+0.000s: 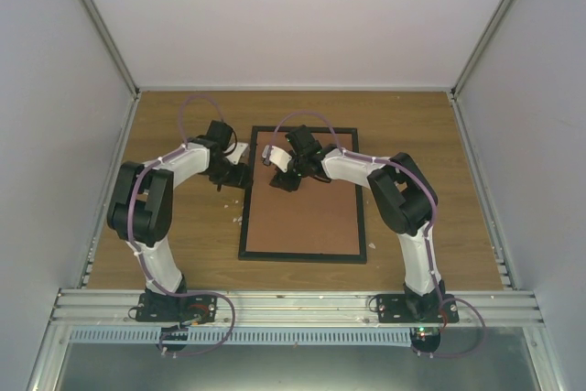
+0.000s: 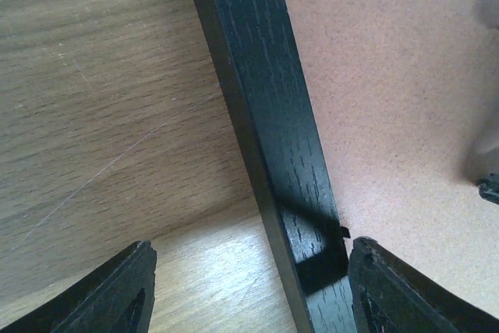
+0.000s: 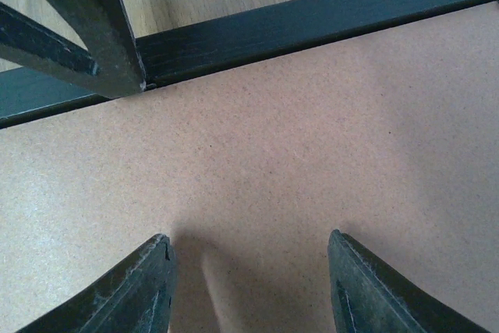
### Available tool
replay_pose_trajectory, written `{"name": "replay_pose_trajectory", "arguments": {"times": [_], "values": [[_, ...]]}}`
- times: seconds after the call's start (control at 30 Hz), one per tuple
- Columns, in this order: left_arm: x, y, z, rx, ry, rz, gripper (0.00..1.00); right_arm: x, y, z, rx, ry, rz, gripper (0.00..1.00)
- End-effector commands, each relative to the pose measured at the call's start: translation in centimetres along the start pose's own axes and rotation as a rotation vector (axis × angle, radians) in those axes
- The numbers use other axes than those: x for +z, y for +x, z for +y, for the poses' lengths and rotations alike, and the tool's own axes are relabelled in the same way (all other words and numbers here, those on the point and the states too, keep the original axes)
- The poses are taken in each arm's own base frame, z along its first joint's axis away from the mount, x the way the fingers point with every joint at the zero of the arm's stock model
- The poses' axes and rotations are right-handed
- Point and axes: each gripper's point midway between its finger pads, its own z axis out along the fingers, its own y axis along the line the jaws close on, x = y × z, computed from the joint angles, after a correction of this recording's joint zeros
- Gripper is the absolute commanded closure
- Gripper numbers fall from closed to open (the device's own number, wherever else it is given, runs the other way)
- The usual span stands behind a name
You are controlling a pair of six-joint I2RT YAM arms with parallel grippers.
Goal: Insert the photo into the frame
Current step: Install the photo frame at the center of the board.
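Observation:
The thin black frame [image 1: 302,256] lies flat on the wooden table with the brown backing board [image 1: 307,217] filling it. The photo is not in view. My left gripper [image 1: 229,180] is open at the frame's upper left. In the left wrist view it [image 2: 251,246] straddles the frame's left rail [image 2: 265,99], one finger over the table and one over the board [image 2: 390,76]. My right gripper [image 1: 282,180] is open and empty just above the board [image 3: 273,130], near the same rail [image 3: 312,17]. It shows open in the right wrist view [image 3: 249,235].
Grey walls enclose the table [image 1: 183,244] on three sides. An aluminium rail [image 1: 293,304] runs along the near edge by the arm bases. The left gripper's fingers [image 3: 101,29] stand close to the left of the right gripper. A small black tab [image 2: 343,230] sits at the rail's inner edge.

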Motion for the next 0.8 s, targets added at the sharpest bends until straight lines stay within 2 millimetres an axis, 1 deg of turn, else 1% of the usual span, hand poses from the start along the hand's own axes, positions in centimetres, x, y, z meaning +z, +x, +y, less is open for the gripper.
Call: {"name": "replay_pose_trajectory", "arguments": {"times": [0.0, 0.17, 0.27, 0.4, 0.5, 0.63, 0.77], "values": [[1.5, 0.6, -0.1, -0.019, -0.016, 0.018, 0.32, 0.9, 5.2, 1.5, 0.050, -0.045, 0.167, 0.45], [2.2, 1.1, 0.5, -0.048, -0.047, 0.041, 0.33, 0.9, 5.3, 1.5, 0.052, -0.046, 0.168, 0.45], [2.2, 1.0, 0.9, -0.068, -0.051, 0.043, 0.34, 0.9, 5.3, 1.5, 0.053, -0.045, 0.167, 0.45], [0.9, -0.3, -0.5, -0.066, 0.014, -0.001, 0.34, 0.9, 5.4, 1.5, 0.056, -0.046, 0.167, 0.45], [-0.1, -0.7, -1.4, -0.079, 0.048, -0.016, 0.34, 0.9, 5.4, 1.4, 0.056, -0.045, 0.165, 0.45], [-0.6, -0.6, -1.3, -0.102, 0.046, -0.018, 0.33, 0.9, 5.4, 1.5, 0.058, -0.047, 0.166, 0.45], [-0.8, -0.6, -1.2, -0.117, 0.050, -0.018, 0.34, 0.9, 5.4, 1.5, 0.058, -0.045, 0.167, 0.45]]}}
